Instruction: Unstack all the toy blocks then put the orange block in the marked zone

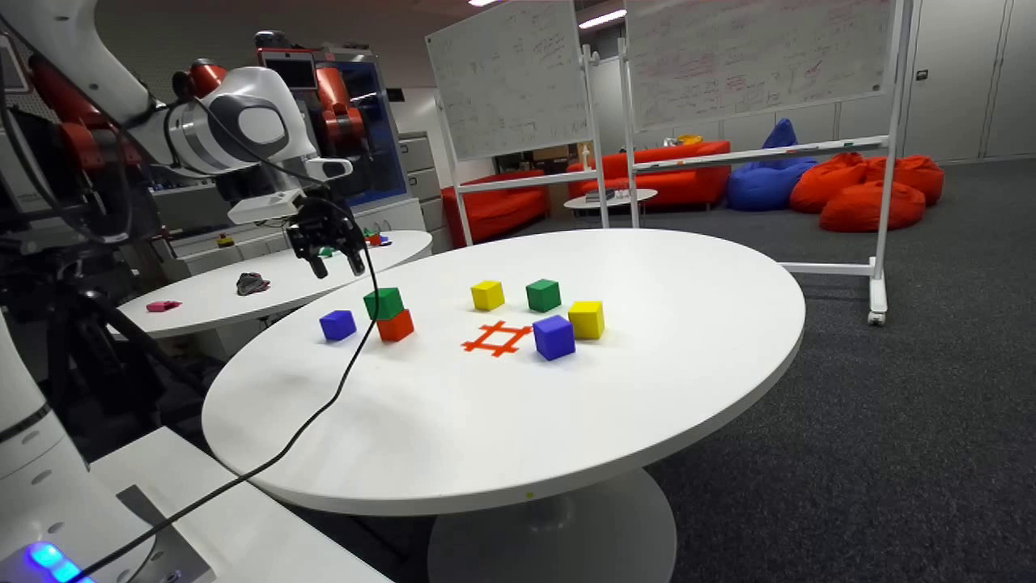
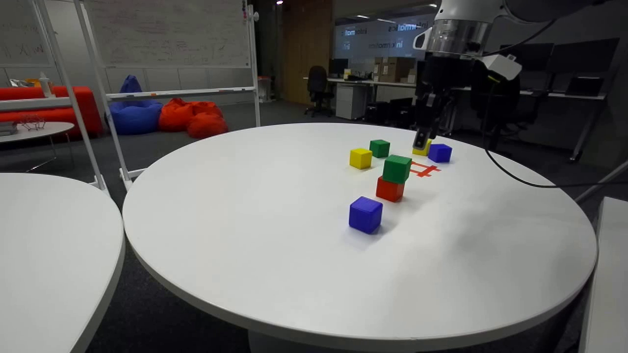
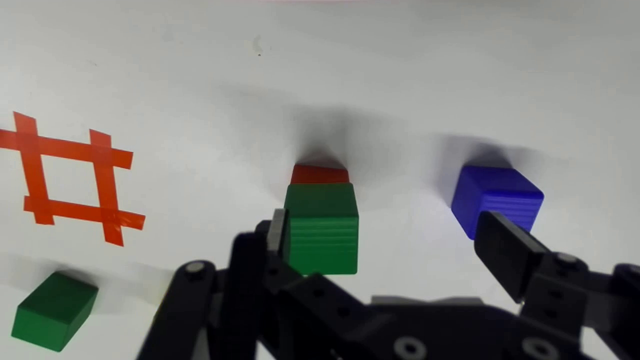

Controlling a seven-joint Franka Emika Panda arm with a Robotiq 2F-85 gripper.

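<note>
A green block (image 1: 384, 304) rests on top of the orange block (image 1: 396, 325), a stack of two. A blue block (image 1: 337, 325) lies beside them. The marked zone (image 1: 496, 338) of red-orange lines has no block on it in the wrist view. My gripper (image 1: 338, 268) hangs in the air above the table, open and holding nothing. In the wrist view the green block on the stack (image 3: 322, 245) appears between the spread fingers, nearer the left one, and covers most of the orange block (image 3: 320, 174). The right finger (image 3: 505, 250) partly overlaps the blue block (image 3: 495, 195).
Around the zone stand a second green block (image 1: 543, 295), two yellow blocks, one nearer (image 1: 586, 320) and one farther (image 1: 487, 295), and another blue block (image 1: 554, 338). A black cable (image 1: 340, 380) droops from the arm past the stack. Another table (image 2: 54, 245) adjoins.
</note>
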